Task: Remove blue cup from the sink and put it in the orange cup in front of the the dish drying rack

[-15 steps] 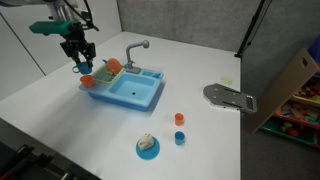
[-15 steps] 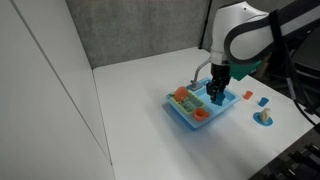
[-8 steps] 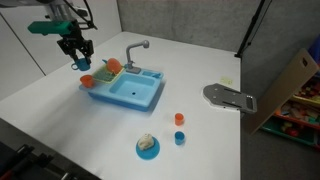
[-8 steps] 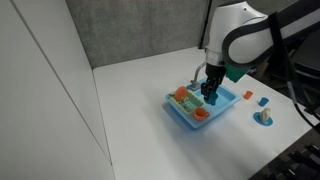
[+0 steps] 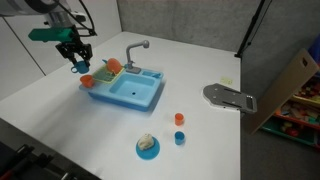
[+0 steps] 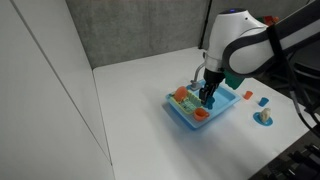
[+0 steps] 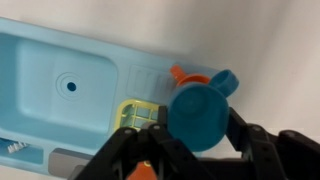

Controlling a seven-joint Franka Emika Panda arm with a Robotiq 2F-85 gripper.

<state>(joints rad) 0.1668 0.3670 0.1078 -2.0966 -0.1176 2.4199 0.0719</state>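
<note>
A white table (image 5: 60, 115) carries everything; the light-blue sink (image 5: 135, 95) sits on it just below the jaws of the gripper (image 5: 78, 64); well away from them lie an orange-red cup (image 5: 179, 119), a small blue cup (image 5: 179, 138), a blue plate (image 5: 148, 154) and a flat grey piece (image 5: 230, 97)

Faucet (image 5: 137, 46) rising behind the basin (image 5: 128, 93), rack pieces (image 5: 111, 67) crowding the orange cup (image 5: 87, 81), blue cup (image 7: 198, 115) in the gripper (image 5: 78, 64) hanging over it, tabletop (image 5: 50, 100) lying open alongside.

Two blue cups (image 7: 198, 115) (image 5: 180, 138), two orange cups (image 5: 88, 81) (image 5: 179, 119), one sink (image 5: 133, 93), one blue plate (image 5: 147, 156)
</note>
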